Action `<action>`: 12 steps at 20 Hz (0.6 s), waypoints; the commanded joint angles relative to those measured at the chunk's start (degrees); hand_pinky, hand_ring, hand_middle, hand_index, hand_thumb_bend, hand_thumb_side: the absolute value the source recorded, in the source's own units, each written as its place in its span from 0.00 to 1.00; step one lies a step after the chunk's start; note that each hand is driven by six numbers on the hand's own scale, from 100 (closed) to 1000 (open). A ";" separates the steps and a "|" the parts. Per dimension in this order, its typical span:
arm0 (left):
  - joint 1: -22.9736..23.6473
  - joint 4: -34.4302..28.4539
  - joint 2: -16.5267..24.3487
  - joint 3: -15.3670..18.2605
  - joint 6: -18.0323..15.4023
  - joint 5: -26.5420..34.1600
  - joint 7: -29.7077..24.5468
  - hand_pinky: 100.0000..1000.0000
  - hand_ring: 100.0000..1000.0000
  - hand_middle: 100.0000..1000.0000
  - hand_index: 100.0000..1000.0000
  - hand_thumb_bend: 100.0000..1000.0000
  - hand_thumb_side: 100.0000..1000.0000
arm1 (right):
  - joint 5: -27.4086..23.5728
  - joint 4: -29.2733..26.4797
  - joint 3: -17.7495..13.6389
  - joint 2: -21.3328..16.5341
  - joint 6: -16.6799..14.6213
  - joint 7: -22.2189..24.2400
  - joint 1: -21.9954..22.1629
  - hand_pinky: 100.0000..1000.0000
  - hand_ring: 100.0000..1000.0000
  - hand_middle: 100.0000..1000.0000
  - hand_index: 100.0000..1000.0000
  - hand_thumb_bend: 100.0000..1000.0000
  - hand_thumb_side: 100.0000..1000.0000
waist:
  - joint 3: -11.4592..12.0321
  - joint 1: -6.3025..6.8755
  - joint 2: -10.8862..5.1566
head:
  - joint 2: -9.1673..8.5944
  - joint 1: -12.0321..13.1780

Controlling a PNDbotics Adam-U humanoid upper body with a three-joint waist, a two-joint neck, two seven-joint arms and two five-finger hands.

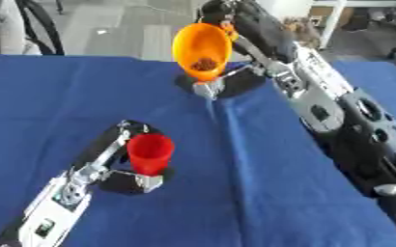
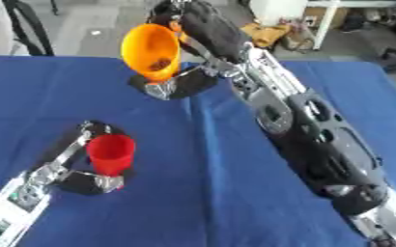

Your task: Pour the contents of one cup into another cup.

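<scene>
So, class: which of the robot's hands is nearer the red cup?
Left. The left hand is curled round the red cup; the right hand holds the orange cup at the far side.

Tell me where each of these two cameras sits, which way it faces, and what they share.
Left eye view: in the robot's head, looking down at the blue table; shows the left hand around the upright red cup and the right hand holding the tilted orange cup, plus both arms.
Right eye view: beside it in the head, same downward aim; the same things sit further left in the picture.
Shared: both cups, both hands, the table, and the brown contents inside the orange cup.
</scene>
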 commanded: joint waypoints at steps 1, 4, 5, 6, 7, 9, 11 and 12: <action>-1.26 -1.52 0.11 -0.16 -0.58 -0.82 -0.34 0.00 0.14 0.27 0.64 0.28 0.24 | 3.65 0.51 0.31 -0.25 -1.81 -0.67 -1.85 0.50 0.39 0.28 0.32 0.00 0.73 | 0.23 0.15 -0.94 | -0.22 -0.26; -1.20 -1.64 0.07 -0.36 -0.88 -1.12 -0.64 0.00 0.14 0.27 0.64 0.28 0.24 | 8.02 1.45 0.98 -0.01 -3.79 -1.66 -2.26 0.50 0.38 0.29 0.33 0.00 0.78 | 0.42 0.14 -0.93 | -0.30 -0.36; -1.17 -1.66 0.06 -0.41 -0.94 -1.17 -0.72 0.00 0.14 0.27 0.64 0.28 0.24 | 9.44 1.78 1.12 0.08 -4.32 -2.13 -2.36 0.50 0.39 0.30 0.33 0.00 0.80 | 0.45 0.14 -0.92 | -0.33 -0.38; -1.16 -1.68 0.04 -0.43 -0.98 -1.20 -0.77 0.00 0.14 0.27 0.64 0.28 0.24 | 10.75 2.10 1.21 0.19 -4.77 -2.63 -2.42 0.50 0.39 0.30 0.33 0.00 0.81 | 0.48 0.15 -0.90 | -0.36 -0.41; -1.16 -1.70 0.02 -0.44 -1.00 -1.21 -0.80 0.00 0.14 0.27 0.64 0.28 0.24 | 11.97 2.40 1.28 0.29 -5.16 -3.15 -2.48 0.51 0.40 0.31 0.34 0.00 0.83 | 0.51 0.15 -0.89 | -0.39 -0.44; -1.19 -1.79 0.02 -0.41 -1.00 -1.23 -0.81 0.00 0.14 0.27 0.64 0.28 0.24 | 14.34 2.94 1.37 0.49 -5.82 -4.25 -2.56 0.51 0.40 0.31 0.34 0.00 0.84 | 0.53 0.17 -0.87 | -0.44 -0.50; -1.21 -1.86 0.02 -0.40 -0.97 -1.24 -0.81 0.00 0.14 0.27 0.64 0.28 0.24 | 16.00 3.53 1.36 0.68 -6.17 -5.39 -2.55 0.51 0.40 0.31 0.34 0.00 0.84 | 0.54 0.18 -0.86 | -0.47 -0.52; -1.21 -1.87 0.02 -0.40 -0.96 -1.25 -0.81 0.00 0.14 0.27 0.64 0.28 0.24 | 16.56 3.80 1.36 0.75 -6.27 -5.90 -2.55 0.51 0.40 0.31 0.34 0.00 0.84 | 0.54 0.18 -0.86 | -0.47 -0.52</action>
